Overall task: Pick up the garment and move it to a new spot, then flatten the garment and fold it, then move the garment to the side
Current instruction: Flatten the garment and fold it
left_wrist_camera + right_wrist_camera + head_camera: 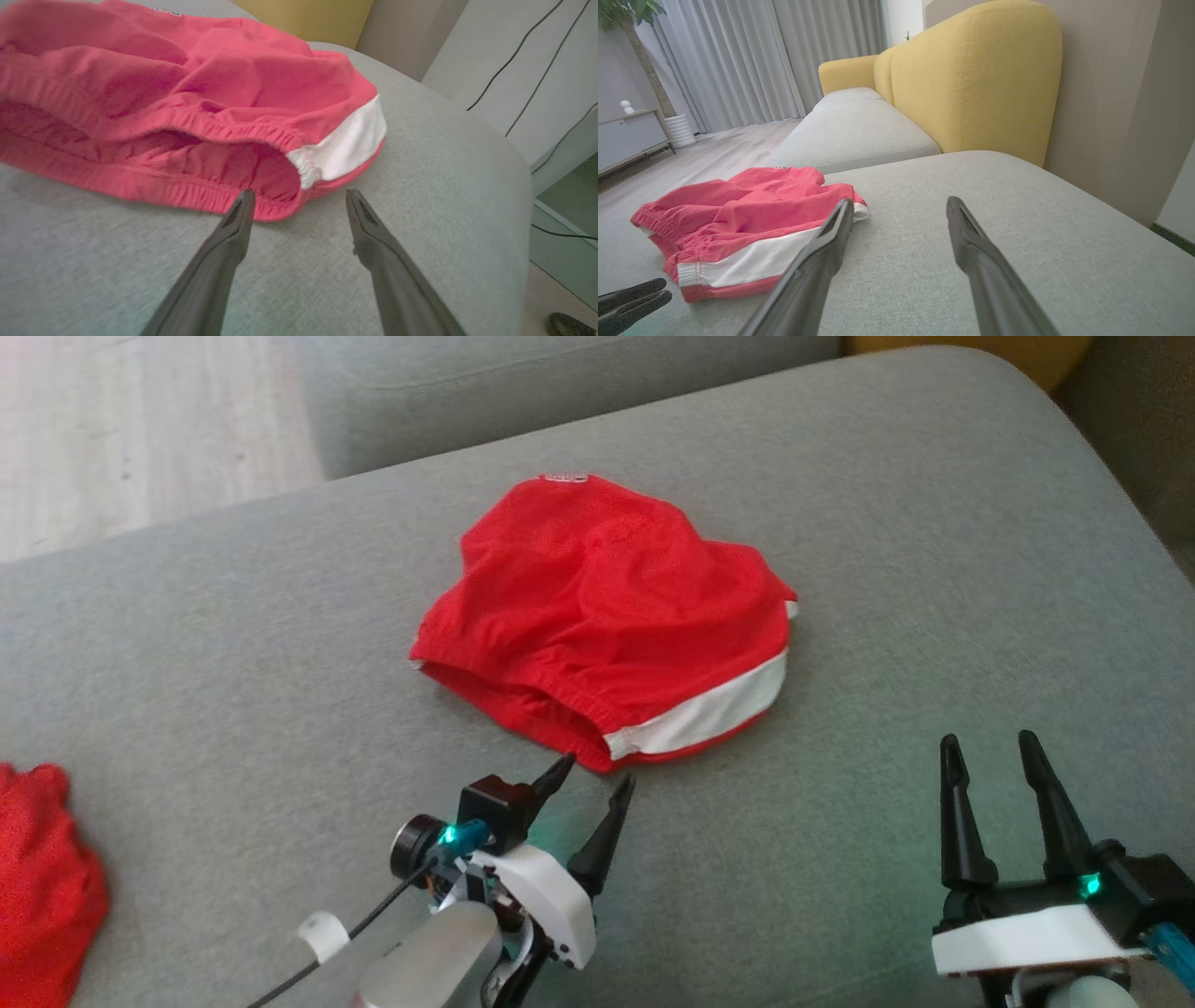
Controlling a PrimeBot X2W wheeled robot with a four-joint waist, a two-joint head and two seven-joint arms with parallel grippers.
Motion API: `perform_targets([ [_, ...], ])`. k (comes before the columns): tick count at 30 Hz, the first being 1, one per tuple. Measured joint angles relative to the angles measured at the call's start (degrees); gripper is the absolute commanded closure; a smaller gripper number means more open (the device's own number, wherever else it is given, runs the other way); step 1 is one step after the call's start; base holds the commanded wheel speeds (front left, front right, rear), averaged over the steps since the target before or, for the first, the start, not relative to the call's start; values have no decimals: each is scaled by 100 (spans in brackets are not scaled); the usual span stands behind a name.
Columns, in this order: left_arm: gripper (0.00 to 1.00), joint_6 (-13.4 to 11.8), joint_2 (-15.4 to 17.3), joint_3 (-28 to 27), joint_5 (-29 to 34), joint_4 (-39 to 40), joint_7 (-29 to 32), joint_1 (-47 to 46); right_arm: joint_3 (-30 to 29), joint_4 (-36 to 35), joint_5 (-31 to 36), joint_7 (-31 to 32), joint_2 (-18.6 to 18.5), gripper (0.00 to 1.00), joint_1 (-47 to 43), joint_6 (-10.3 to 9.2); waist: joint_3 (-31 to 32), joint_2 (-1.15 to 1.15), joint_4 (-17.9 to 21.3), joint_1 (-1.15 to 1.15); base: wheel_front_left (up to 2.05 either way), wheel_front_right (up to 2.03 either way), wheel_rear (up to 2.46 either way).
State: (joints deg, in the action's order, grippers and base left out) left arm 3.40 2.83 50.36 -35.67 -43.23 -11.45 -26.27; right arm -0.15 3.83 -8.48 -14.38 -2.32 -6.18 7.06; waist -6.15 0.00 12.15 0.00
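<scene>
Nearest the robot, the left gripper (598, 772) sits low over the grey cushion (934, 569) with its jaws spread wide and nothing between them. Its tips are just at the 6 o'clock edge of the red shorts (607, 607). The right gripper (989, 740) waits at about 4 o'clock from the shorts, well apart from them, equally wide open and empty. The shorts lie bunched near the middle of the cushion, with the gathered waistband (140, 186) facing the robot and gaping. A white stripe (709, 709) runs along their 5 o'clock side. The step appears to be flattening. The left jaws would do well to slide over both waistband layers near the stripe corner, not just the lower lip. The right arm would need to reach the opposite corner, so the two can draw the cloth taut. A second red cloth (37, 877) at 8 o'clock should stay clear of the sweep. The yellow backrest (971, 84) stands beyond, toward 1 o'clock.
</scene>
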Motion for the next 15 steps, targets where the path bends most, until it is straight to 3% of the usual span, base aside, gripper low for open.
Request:
perform_targets([
  [15, 0, -171, -2, 638, -940, -309, -75, -450, 35, 9, -2, 0, 0, 0, 48, 0, -116, 0, 370, 0, 0, 0, 0],
])
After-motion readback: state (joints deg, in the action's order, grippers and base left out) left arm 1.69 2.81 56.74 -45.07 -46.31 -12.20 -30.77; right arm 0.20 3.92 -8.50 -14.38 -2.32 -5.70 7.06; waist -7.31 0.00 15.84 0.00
